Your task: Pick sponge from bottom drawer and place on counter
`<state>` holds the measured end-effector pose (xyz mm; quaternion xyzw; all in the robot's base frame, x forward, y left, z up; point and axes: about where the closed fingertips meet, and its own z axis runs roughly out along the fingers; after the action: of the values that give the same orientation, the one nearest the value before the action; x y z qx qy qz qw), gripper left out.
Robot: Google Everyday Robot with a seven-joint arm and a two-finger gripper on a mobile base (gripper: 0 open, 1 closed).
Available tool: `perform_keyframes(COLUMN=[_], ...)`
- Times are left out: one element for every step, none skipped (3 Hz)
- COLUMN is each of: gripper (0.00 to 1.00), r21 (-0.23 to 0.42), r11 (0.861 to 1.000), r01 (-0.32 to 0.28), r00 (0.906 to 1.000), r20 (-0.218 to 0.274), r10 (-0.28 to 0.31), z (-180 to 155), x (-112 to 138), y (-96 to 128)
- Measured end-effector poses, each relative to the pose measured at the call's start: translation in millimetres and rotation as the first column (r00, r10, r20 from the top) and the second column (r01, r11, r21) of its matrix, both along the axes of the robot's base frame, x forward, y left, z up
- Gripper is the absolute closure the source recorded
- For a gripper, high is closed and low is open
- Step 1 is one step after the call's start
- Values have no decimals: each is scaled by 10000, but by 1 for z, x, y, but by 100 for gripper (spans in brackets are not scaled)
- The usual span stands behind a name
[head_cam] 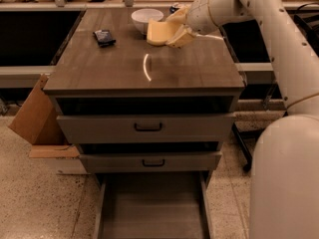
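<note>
**Sponge held over the far right of the counter**

We find the gripper [173, 29] above the counter [124, 73], at about 1 o'clock from the counter's centre. The white arm [259, 14] reaches in from 3 o'clock, along the right edge of the view.

The jaws are closed onto the sponge [158, 33], with one of the pale fingers [182, 37] on each side of it. The sponge is pale yellow and sits tilted in the grip, pointing out of the gripper toward 9 o'clock. We cannot tell whether its lower edge touches the counter top or hangs just above it.

A white bowl [147, 18] stands at 12 o'clock on the counter, just beside the sponge at its far left corner. We cannot tell whether the two touch. A dark packet [104, 37] lies flat at 10 o'clock, well apart from both. A curved light reflection [146, 67] shows near the counter's centre.

Below the counter, the two upper drawers [144, 128] with black handles [148, 127] sit pushed in. The bottom drawer [152, 208] is pulled out at 6 o'clock, showing its flat floor and low side walls. The sponge is well apart from it.

A cardboard box [32, 116] leans against the cabinet at 9 o'clock.
</note>
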<state>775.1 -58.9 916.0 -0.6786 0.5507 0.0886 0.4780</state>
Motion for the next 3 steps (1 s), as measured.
perform_keyframes(gripper=[100,82,59], r21=[326,747,908], r11=[9994,9971,9958], r01=[-132,-111,124], r00=[9988,9961,9927], r20=[-477,-860,-1207], r10=[148,176,-13], z=[-13,-27,-37], x=[9,19,28], y=[14,22,25])
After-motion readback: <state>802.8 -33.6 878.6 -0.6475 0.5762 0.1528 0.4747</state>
